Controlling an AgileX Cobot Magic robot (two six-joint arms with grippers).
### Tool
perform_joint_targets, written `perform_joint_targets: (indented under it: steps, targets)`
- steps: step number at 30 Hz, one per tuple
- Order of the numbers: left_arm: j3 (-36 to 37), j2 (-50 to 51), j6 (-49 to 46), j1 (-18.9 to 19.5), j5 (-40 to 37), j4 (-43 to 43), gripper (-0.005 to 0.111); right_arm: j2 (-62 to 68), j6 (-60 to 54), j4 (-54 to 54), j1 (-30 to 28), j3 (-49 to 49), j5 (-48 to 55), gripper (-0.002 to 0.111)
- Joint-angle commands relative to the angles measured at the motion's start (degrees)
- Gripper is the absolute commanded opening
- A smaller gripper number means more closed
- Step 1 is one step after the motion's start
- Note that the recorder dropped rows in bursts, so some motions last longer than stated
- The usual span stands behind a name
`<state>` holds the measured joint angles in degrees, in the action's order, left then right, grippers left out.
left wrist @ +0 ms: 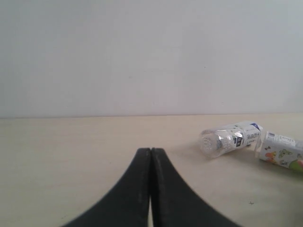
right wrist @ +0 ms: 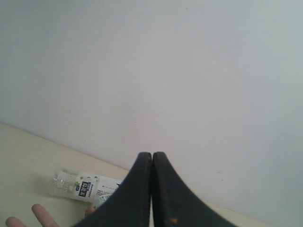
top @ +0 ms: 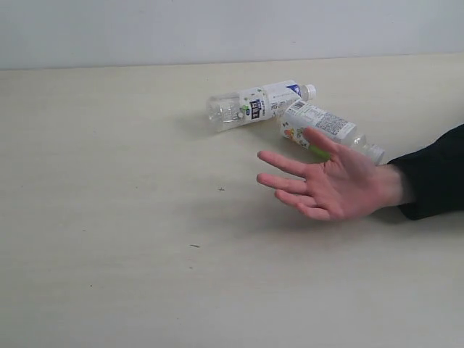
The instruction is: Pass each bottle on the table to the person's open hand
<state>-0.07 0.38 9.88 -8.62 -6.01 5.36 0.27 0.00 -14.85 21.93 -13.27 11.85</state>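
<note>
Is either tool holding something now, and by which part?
Nothing is held. The left tool and the right tool are shut and empty; the person's open hand is empty too.

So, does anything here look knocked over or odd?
The blue-labelled bottle and the green-labelled bottle both lie on their sides, not upright, the green one partly behind the open hand. No spill or damage shows.

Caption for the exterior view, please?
Open hand waits by a blue-label bottle and a green-label bottle on the table.
</note>
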Motion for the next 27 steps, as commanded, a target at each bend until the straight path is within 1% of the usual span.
perform_joint_targets:
  steps: [1,8,9,11,13,14,16,18,20,22,24,26,27]
  targets:
    - [0.07,-0.38,-6.10,-0.25,0.24,3.53,0.001,-0.27,0.00,-0.10,0.08,0.21,0.06,0.000]
    - [0.07,-0.38,-6.50,-0.25,0.24,3.67,0.001,-0.27,0.00,-0.10,0.08,0.21,0.17,0.000]
    - [0.07,-0.38,-6.66,-0.25,1.30,4.80,0.001,-0.27,0.00,-0.10,0.08,0.21,0.17,0.000]
    - [0.07,-0.38,-5.13,-0.25,7.30,4.21,0.001,-0.27,0.00,-0.10,0.08,0.21,0.17,0.000]
    - [0.07,-0.38,0.98,-0.30,14.81,4.11,0.001,-0.27,0.00,-0.10,0.08,0.21,0.17,0.000]
    - [0.07,-0.38,2.76,-0.30,17.07,4.27,0.001,-0.27,0.00,-0.10,0.08,0.21,0.28,0.000]
    - [0.07,-0.38,2.05,-0.30,22.19,4.55,0.001,-0.27,0.00,-0.10,0.08,0.21,0.28,0.000]
    - [0.07,-0.38,0.95,-0.30,29.05,4.55,0.001,-0.27,0.00,-0.10,0.08,0.21,0.28,0.000]
    - [0.07,-0.38,3.31,-0.30,34.07,4.55,0.001,-0.27,0.00,-0.10,0.08,0.21,0.28,0.000]
    - [0.07,-0.38,7.04,-0.30,37.49,4.44,0.001,-0.27,0.00,-0.10,0.08,0.21,0.28,0.000]
    - [0.07,-0.38,9.01,-0.30,40.71,0.51,0.001,-0.27,0.00,-0.10,0.08,0.21,0.28,0.000]
    - [-0.11,0.71,7.71,-0.30,43.37,-8.93,0.001,-0.27,0.00,-0.10,0.08,0.21,0.28,0.000]
    - [-1.68,2.38,5.78,-0.30,44.24,-12.44,0.001,-0.27,0.00,-0.10,0.08,0.21,0.28,0.000]
